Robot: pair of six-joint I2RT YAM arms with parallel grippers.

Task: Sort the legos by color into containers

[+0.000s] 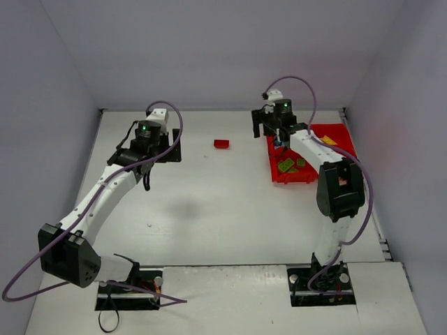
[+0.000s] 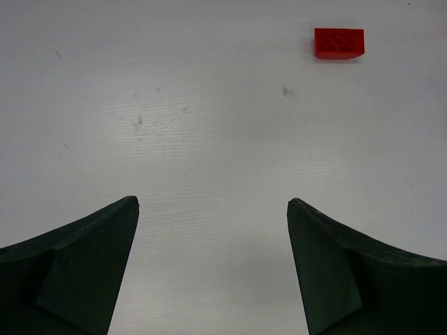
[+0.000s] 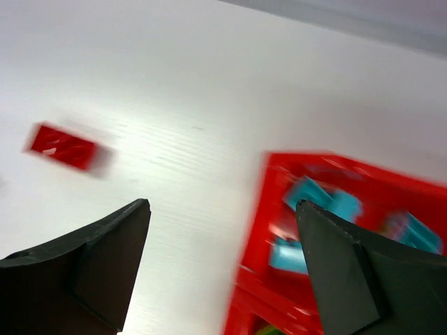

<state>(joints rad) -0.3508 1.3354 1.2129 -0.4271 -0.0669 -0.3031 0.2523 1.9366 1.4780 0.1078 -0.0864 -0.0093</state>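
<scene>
Your tray (image 1: 293,179) sits near the worktop's right edge, in its far half. Green legos (image 1: 286,165) lie in its near-left compartment, cyan legos (image 3: 312,195) in the far-left one, blurred in the wrist view, and a yellow lego (image 1: 328,140) in the far-right. One red brick (image 1: 221,144) lies alone on the bare worktop, left of the tray, toward the far edge. Your left gripper (image 2: 213,202) hovers left of that brick, fingers wide apart, holding nothing. Your right gripper (image 3: 223,202) hangs at the tray's far-left corner, fingers apart, empty.
</scene>
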